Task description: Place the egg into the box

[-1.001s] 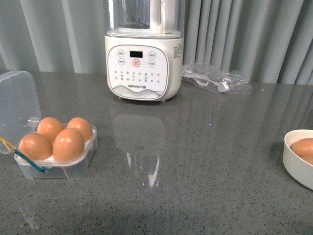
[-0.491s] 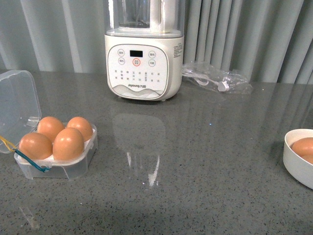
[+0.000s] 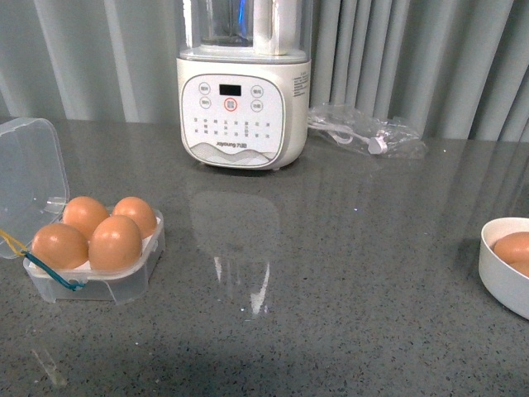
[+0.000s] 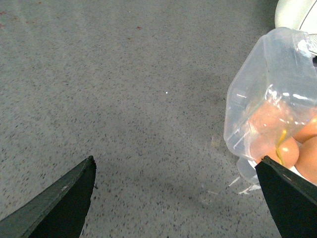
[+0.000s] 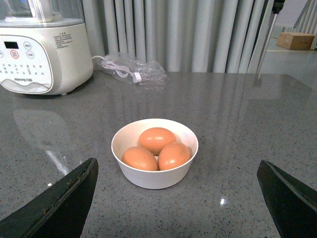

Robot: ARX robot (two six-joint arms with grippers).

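The box (image 3: 95, 281), a clear plastic case with its lid (image 3: 26, 178) standing open, sits at the table's left. Several brown eggs (image 3: 116, 241) fill its hollows. In the left wrist view the lid (image 4: 267, 84) shows beside my open left gripper (image 4: 176, 166), with eggs (image 4: 290, 151) dimly visible through it. Bare table lies between the left jaws. My open right gripper (image 5: 177, 162) faces a white bowl (image 5: 148, 179) that holds three brown eggs; the egg (image 5: 157, 139) on top lies free. Neither gripper touches anything or shows in the front view.
A cream blender (image 3: 244, 83) stands at the back centre, with a clear bag holding a cable (image 3: 364, 132) to its right. The bowl (image 3: 500, 277) sits at the front view's right edge. Grey curtains hang behind the grey speckled table (image 3: 331, 273).
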